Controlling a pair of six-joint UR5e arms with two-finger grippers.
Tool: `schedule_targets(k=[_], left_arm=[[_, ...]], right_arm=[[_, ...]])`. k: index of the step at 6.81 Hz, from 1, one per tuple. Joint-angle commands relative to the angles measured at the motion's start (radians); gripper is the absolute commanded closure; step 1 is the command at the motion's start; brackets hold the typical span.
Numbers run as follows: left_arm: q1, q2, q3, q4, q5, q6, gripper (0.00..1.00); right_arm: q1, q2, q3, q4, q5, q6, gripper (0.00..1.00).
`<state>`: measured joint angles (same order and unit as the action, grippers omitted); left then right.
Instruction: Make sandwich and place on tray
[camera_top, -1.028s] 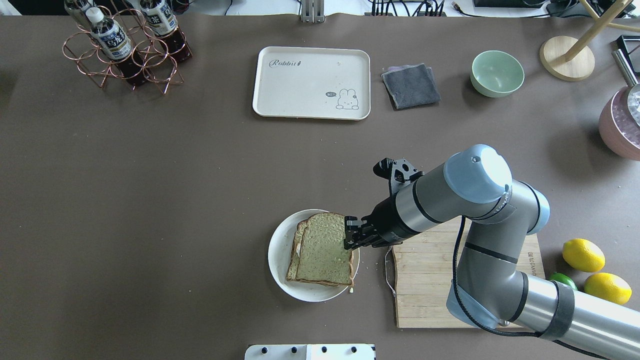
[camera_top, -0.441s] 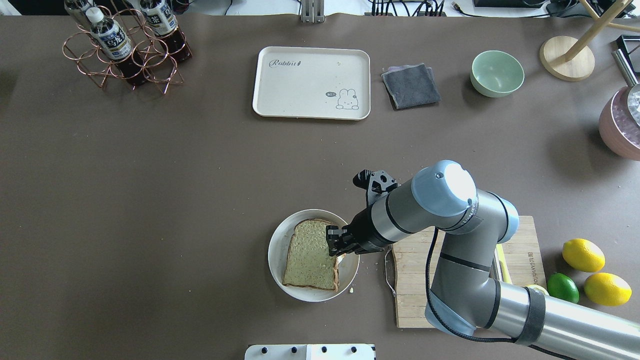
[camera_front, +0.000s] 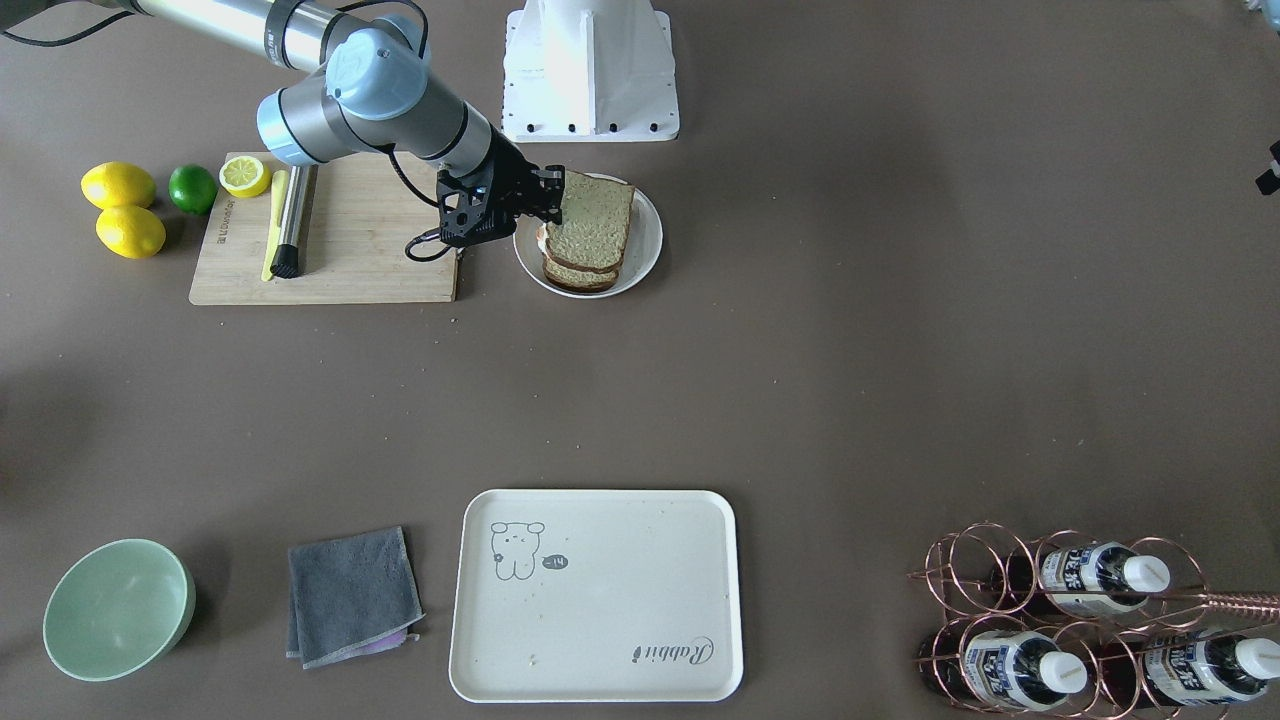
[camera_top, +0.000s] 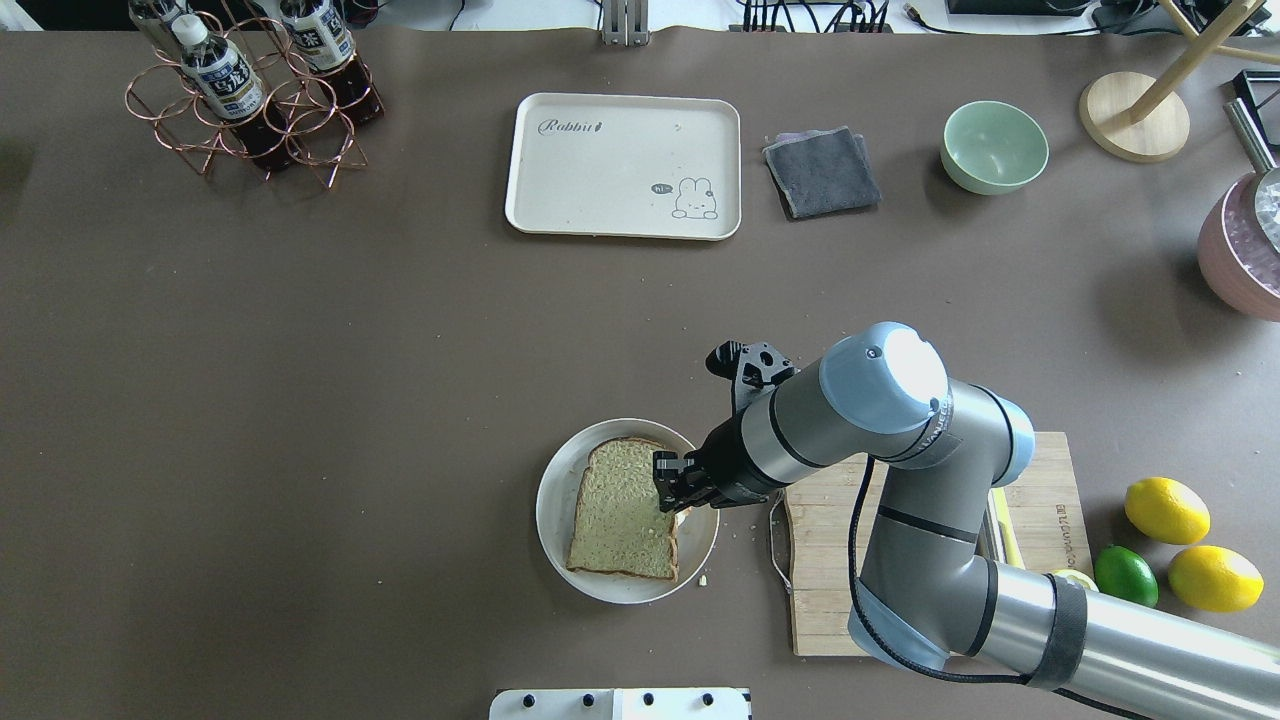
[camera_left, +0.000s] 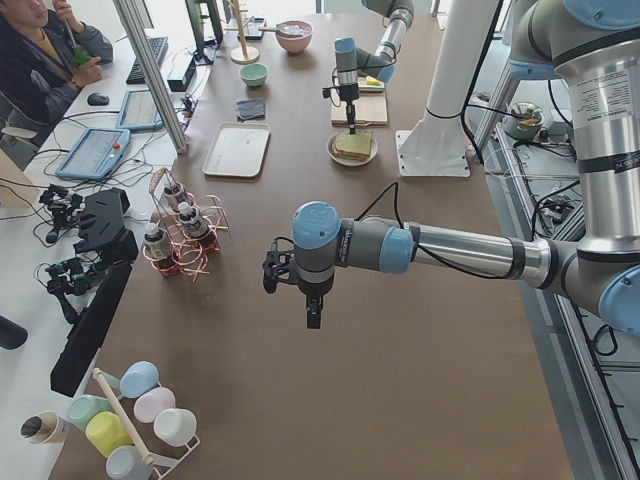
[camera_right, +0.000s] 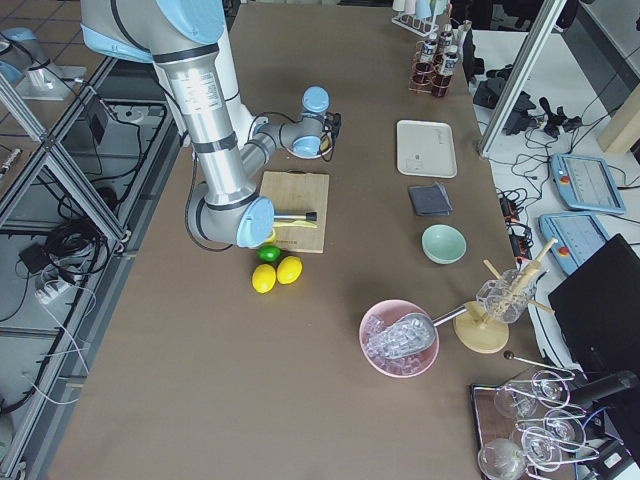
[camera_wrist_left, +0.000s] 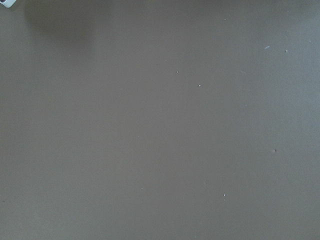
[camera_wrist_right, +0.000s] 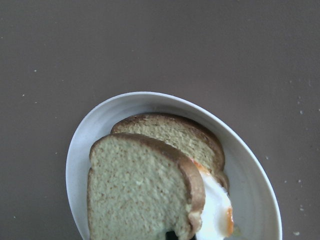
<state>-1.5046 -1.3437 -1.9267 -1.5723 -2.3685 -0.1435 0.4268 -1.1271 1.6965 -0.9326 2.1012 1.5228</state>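
One left claw (camera_left: 314, 318): hangs over the brown table (camera_top: 300, 400) at its far left end; spread or pressed together, cannot tell.
bottles (camera_top: 222, 78): in a copper wire rack (camera_top: 296, 128), back left corner.
tray (camera_top: 620, 190): back centre, nothing of the meal on it yet.
plate (camera_top: 553, 500): near the front edge, well apart from the tray.
sandwich (camera_top: 622, 515): on the plate; top slice (camera_wrist_right: 140, 195) over bottom slice (camera_wrist_right: 175, 135), egg (camera_wrist_right: 215, 205) peeking out on the claw side.
right claw (camera_top: 668, 487): pinching the top slice by its right edge, seemingly not yet let go.
cutting board (camera_top: 820, 560): just right of the plate; lemons (camera_top: 1167, 510) and a lime (camera_top: 1125, 575) beyond.
done: stacking, or nearly so.
left to do: release, then carry the sandwich across to the tray.
change: a second ago top slice held offset to the right, bottom slice showing at left; now squared over it, arm drawn further left.
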Motion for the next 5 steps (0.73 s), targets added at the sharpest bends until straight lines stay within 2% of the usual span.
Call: schedule_targets(k=[1, 2, 3, 4, 5], left_arm=[[0.0, -0.003, -0.001, 0.0, -0.002, -0.002, 0.02], [0.001, -0.012, -0.003, 0.0, -0.062, -0.031, 0.02], [0.048, -0.026, -0.061, 0.0, -0.077, -0.124, 0.02], [0.157, -0.047, -0.127, -0.005, -0.074, -0.24, 0.02], [0.231, -0.063, -0.142, -0.134, -0.074, -0.366, 0.02]], right_arm=[[0.001, 0.0, 0.0, 0.0, -0.007, 0.004, 0.0], [0.012, 0.0, 0.009, 0.002, -0.006, 0.008, 0.0], [0.05, -0.003, 0.031, -0.008, 0.011, 0.005, 0.0], [0.096, -0.008, 0.037, -0.014, 0.052, 0.002, 0.0], [0.159, -0.011, 0.051, -0.062, 0.106, -0.007, 0.0]])
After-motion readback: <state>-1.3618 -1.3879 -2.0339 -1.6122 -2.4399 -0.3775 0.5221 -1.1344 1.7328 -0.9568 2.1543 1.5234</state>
